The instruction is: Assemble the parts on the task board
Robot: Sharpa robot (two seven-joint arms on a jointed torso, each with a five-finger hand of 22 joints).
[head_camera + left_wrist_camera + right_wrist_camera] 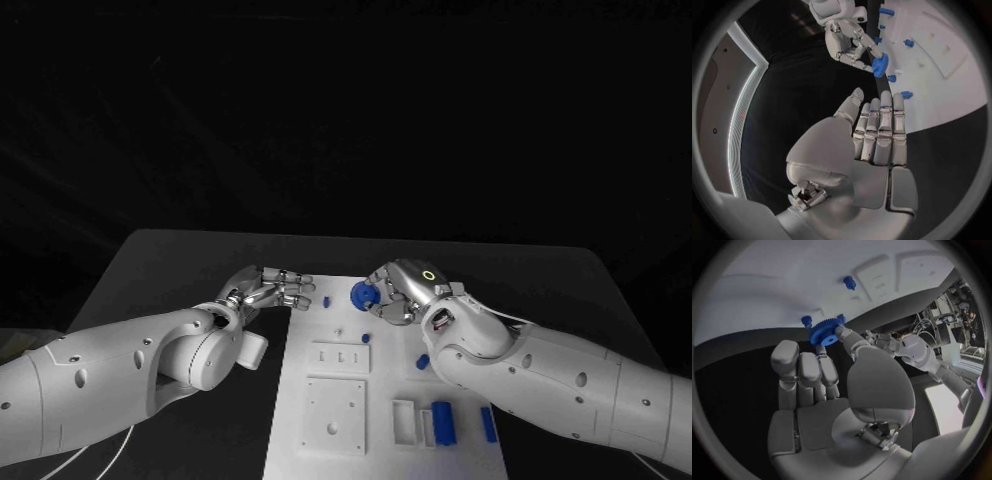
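While my right hand point(408, 293) pinches the blue gear point(365, 294) at its fingertips, I read the gear as hanging over the far end of the white task board point(335, 400), face turned outward. A small blue peg point(327, 300) stands on the board just beside it, toward my left hand point(274, 289); I'd guess that's the seat, so the gear's bore must line up with the peg's upright axis. Left hand is plainly nearer the peg. Left hand hovers off the board's edge, fingers loosely curled, holding nothing. Gear is toothed hard plastic, flat disc; board is matte, with recessed square pockets. Near end holds blue blocks point(443, 421).
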